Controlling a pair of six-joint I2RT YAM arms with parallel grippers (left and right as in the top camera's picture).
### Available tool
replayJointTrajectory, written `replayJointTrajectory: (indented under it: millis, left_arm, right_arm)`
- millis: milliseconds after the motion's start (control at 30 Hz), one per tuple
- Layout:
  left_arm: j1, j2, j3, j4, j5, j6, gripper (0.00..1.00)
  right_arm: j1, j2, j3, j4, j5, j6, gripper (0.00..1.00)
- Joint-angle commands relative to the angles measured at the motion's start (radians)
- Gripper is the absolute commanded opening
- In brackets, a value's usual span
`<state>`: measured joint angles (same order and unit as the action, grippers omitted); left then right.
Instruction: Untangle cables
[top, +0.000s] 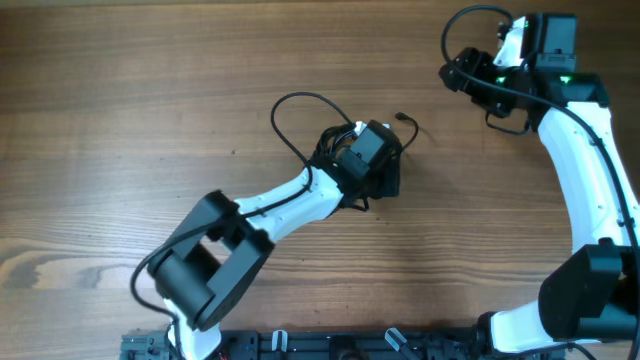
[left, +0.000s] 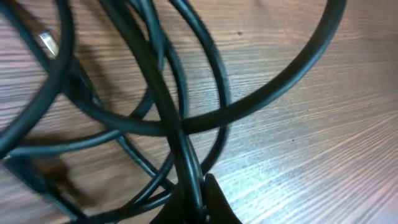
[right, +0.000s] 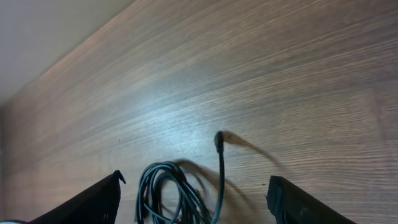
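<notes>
The cables (top: 335, 140) lie as a tangle of thin black cords in the middle of the table. A plug end (top: 402, 119) sticks out to the right. My left gripper (top: 385, 178) is down in the tangle. In the left wrist view it (left: 199, 202) is shut on one black cord (left: 186, 155), with other loops crossing around it and a silvery tip (left: 46, 42) at upper left. My right gripper (top: 462, 75) hangs open at the far right, away from the tangle. The right wrist view shows its fingers (right: 93, 199) spread wide, nothing held.
Low between the open fingers in the right wrist view are a coil of thin dark cords (right: 168, 193) and an upright cord end (right: 219, 138). Thick black wires (top: 480, 20) loop off the right arm. A wall edge (right: 37, 37) borders the wooden table (top: 120, 120).
</notes>
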<state>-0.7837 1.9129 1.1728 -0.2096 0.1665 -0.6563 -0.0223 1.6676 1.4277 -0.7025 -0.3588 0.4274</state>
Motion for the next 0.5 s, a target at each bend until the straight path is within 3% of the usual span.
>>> replayJointTrajectory:
  millis: [0, 200, 467]
  left_arm:
    - [0.079, -0.179, -0.007, -0.048, 0.002, 0.001, 0.04]
    - [0.243, -0.398, -0.007, -0.085, 0.245, -0.007, 0.04]
    - [0.414, -0.513, -0.007, -0.104, 0.512, -0.036, 0.04]
  right_arm:
    - [0.041, -0.022, 0.019, 0.003, -0.018, -0.064, 0.78]
    - [0.080, -0.022, 0.019, 0.008, -0.074, -0.109, 0.78]
    - [0.081, -0.040, 0.020, 0.065, -0.461, -0.192, 0.75]
